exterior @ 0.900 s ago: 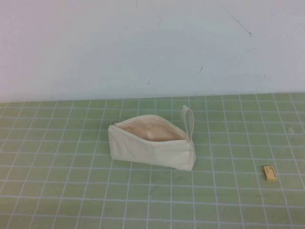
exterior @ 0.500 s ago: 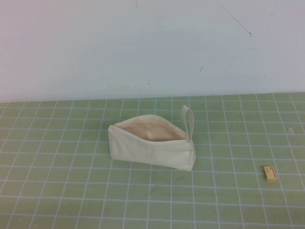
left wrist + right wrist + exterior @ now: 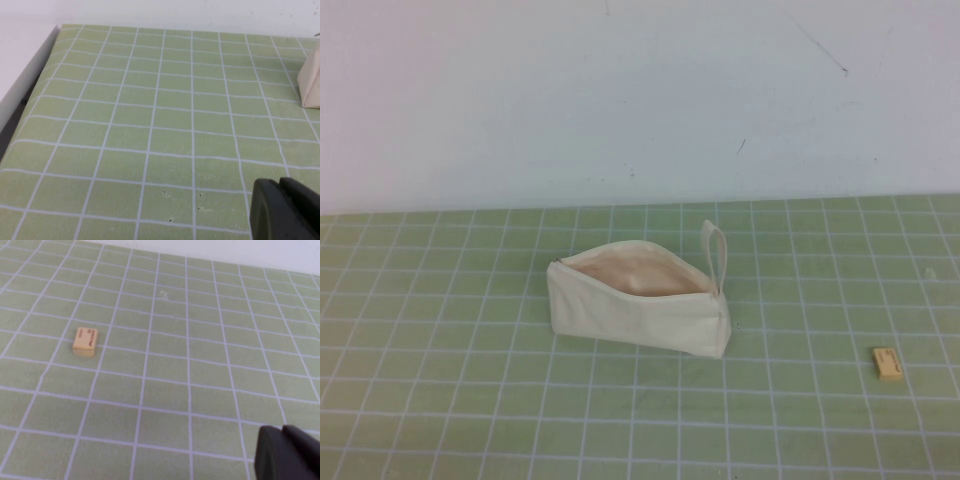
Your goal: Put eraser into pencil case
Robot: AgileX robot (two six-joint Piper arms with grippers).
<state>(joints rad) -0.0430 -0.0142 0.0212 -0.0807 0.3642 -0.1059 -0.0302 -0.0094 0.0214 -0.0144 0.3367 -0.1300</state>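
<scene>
Eraser: tiny pale yellow-tan rectangular block, flat on the green grid mat, lower right of the high view, well apart from the pencil case. In the right wrist view the eraser sits left of centre; a faint dark printed line runs along its top face, too small to read.

Pencil case: cream-white fabric pouch, wedge-shaped, centre of the high view, mouth unzipped and facing up, peach-beige lining visible. Small loop strap stands at its right end. No readable label on it. One corner of the pencil case shows at the right edge of the left wrist view.

Left gripper: dark part at lower right of its wrist view, above bare mat; finger state cannot be told.

Right gripper: dark part at lower right of its wrist view, away from the eraser; finger state cannot be told.
</scene>
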